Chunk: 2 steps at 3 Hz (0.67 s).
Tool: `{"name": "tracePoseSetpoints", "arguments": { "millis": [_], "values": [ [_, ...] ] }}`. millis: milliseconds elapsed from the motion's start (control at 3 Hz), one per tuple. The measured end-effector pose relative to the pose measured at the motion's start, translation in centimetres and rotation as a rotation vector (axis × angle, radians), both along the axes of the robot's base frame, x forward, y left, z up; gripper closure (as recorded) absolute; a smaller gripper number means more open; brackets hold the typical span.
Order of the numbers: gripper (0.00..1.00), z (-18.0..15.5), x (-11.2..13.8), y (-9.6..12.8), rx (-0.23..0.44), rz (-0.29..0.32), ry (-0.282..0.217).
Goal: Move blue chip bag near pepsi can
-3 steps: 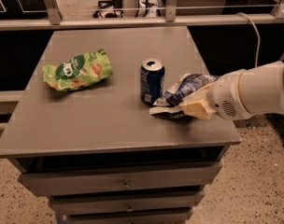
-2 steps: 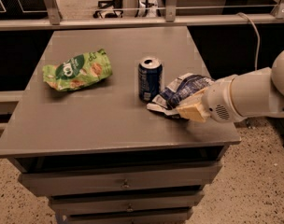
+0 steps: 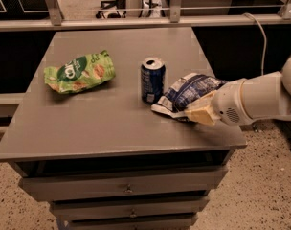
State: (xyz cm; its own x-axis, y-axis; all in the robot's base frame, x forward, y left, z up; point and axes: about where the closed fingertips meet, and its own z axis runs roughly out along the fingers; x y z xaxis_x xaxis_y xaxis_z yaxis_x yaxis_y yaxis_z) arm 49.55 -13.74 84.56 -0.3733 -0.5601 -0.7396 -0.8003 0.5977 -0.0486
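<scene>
I see the gripper (image 3: 199,113) at the near right part of the table (image 3: 112,126), reaching in from the right on its white arm (image 3: 255,97). Its cream fingers (image 3: 203,115) are opening to let go of the near right edge of the blue chip bag (image 3: 186,91). The bag lies just right of the upright pepsi can (image 3: 152,80), its left corner about touching the can's base. A green chip bag (image 3: 80,72) sits well apart on the left.
</scene>
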Motion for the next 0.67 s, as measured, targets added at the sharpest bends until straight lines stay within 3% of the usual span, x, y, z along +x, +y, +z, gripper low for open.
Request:
{"name": "tracePoseSetpoints", "arguments": {
  "millis": [333,667],
  "values": [
    [0.22,-0.10,0.40,-1.34,0.005,0.001,-0.008],
    [0.00,0.01,0.51,-2.21,0.005,-0.002,-0.016]
  ]
}}
